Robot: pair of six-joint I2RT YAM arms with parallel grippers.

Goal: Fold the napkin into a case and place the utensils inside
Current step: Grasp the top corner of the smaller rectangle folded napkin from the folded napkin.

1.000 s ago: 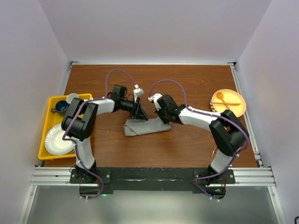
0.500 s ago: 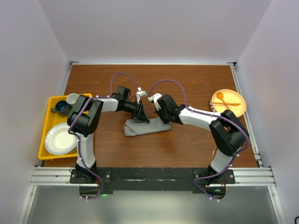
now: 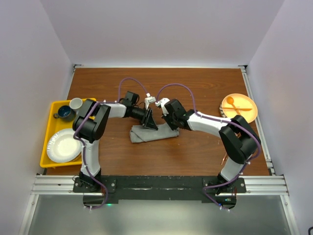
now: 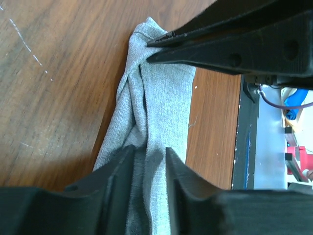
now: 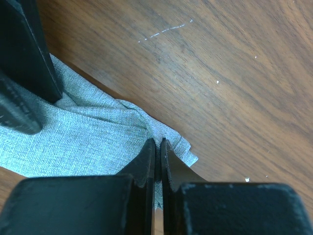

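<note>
Pinching napkin (image 5: 88,132) corner with right pincer (image 5: 156,143), pressed tight together; straddling bunched cloth fold with left pincer (image 4: 148,151), part spread, down on wooden surface (image 4: 58,73)

The wooden table (image 3: 195,83) carries the napkin (image 3: 146,134), yellow tray (image 3: 53,123), orange plate (image 3: 234,115).

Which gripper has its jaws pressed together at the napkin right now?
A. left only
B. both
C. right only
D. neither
C: the right wrist view shows the right gripper with its fingers together on the edge of the napkin. The left wrist view shows the left gripper with a clear gap between its fingers and cloth lying in that gap.
</note>
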